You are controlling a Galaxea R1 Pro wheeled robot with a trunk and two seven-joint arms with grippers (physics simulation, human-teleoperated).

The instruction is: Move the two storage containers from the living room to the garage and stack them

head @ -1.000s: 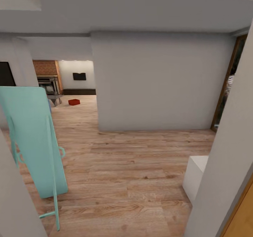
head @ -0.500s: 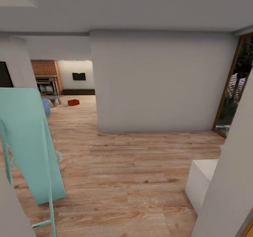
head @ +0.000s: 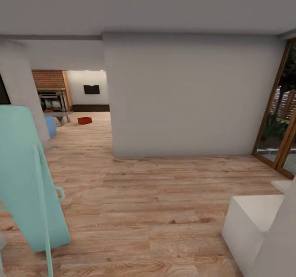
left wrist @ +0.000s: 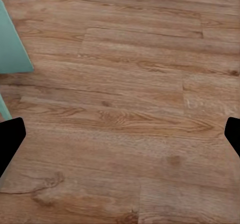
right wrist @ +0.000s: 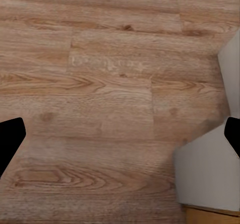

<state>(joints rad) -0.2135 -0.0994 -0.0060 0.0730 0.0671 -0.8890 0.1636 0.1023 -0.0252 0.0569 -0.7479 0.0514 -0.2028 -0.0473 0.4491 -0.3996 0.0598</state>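
- Orange-red, one storage container is sitting far off on the wood-plank floor of the living room, at about eleven o'clock in the head view, through the opening past the white wall.
- Beside it, toward ten o'clock, a brick fireplace is showing, with a blue object nearer.
- A pale teal panel is leaning at nine o'clock; a white block is sitting at four o'clock, and wood-framed glass doors are standing at three.
- Left gripper is hanging wide apart over bare planks, holding nothing.
- Right gripper is likewise spread wide and empty, over planks near a white corner.
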